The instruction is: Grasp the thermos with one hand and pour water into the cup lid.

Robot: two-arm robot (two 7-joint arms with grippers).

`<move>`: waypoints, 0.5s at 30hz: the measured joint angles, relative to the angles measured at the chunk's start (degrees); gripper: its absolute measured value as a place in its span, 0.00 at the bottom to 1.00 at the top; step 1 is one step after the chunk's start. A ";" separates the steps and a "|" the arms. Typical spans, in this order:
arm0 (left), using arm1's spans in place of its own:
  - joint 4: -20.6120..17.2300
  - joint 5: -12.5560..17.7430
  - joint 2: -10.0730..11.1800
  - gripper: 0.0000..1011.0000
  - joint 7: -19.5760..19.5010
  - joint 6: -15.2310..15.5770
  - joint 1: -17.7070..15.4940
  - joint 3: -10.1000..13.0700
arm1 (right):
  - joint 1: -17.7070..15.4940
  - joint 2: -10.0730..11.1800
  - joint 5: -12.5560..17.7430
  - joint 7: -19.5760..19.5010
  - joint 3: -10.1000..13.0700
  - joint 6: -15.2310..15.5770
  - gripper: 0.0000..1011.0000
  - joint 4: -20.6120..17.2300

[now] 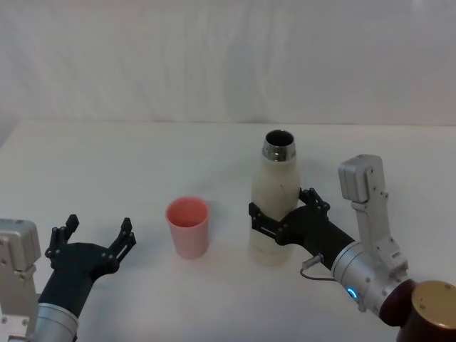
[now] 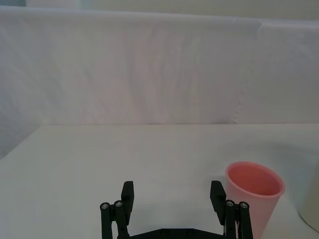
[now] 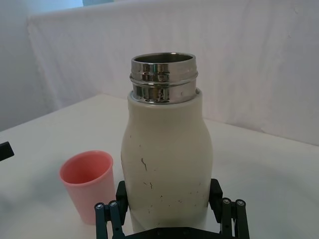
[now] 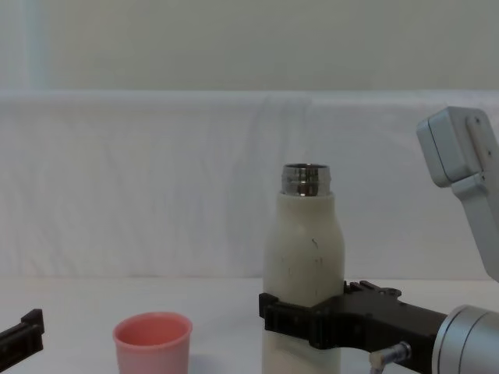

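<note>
Head view: the right gripper (image 1: 279,219) has its 2 fingers around the middle of the thermos (image 1: 276,201), one on each side but fully open, so by my reading it is not clamped on the bottle. The gripper sits at mid-height, which keeps the open steel neck clear for pouring. The thermos stands upright on the white table (image 1: 107,164). The cup lid (image 1: 188,226) stands upright beside the gripper, on its left, apart from the bottle. The left gripper (image 1: 96,234) rests farther left, fingers spread wide and holding nothing.

Left wrist view: the left gripper (image 2: 172,195) shows its 2 fingers apart over bare table. The cup lid (image 2: 254,198) is just beside one finger, not between them.

Right wrist view: the thermos (image 3: 167,159) fills the space between the fingers of the right gripper (image 3: 168,205), scuffed side facing the camera. The cup lid (image 3: 89,184) stands just beside it, open mouth up, a short tilt away.

Chest view: the right gripper (image 4: 302,318) bands the thermos (image 4: 304,280) near its middle. The cup lid (image 4: 153,341) is lower and to its left. Nothing stands between bottle and cup; only the white backdrop (image 4: 156,179) lies behind.
</note>
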 joint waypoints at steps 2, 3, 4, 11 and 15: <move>0.00 0.00 0.00 0.99 0.00 0.00 0.00 0.00 | 0.11 -0.05 0.01 0.03 0.03 -0.01 0.99 0.16; 0.00 0.00 0.00 0.99 0.00 0.00 0.00 0.00 | 0.11 -0.05 0.01 0.03 0.03 -0.01 0.99 0.16; 0.00 0.00 0.00 0.99 0.00 0.00 0.00 0.00 | 0.11 -0.05 0.01 0.03 0.03 -0.01 0.99 0.16; 0.00 0.00 0.00 0.99 0.00 0.00 0.00 0.00 | 0.07 -0.04 0.02 0.04 0.03 -0.03 0.97 0.13; 0.00 0.00 0.00 0.99 0.00 0.00 0.00 0.00 | 0.06 -0.03 0.02 0.04 0.02 -0.03 0.94 0.11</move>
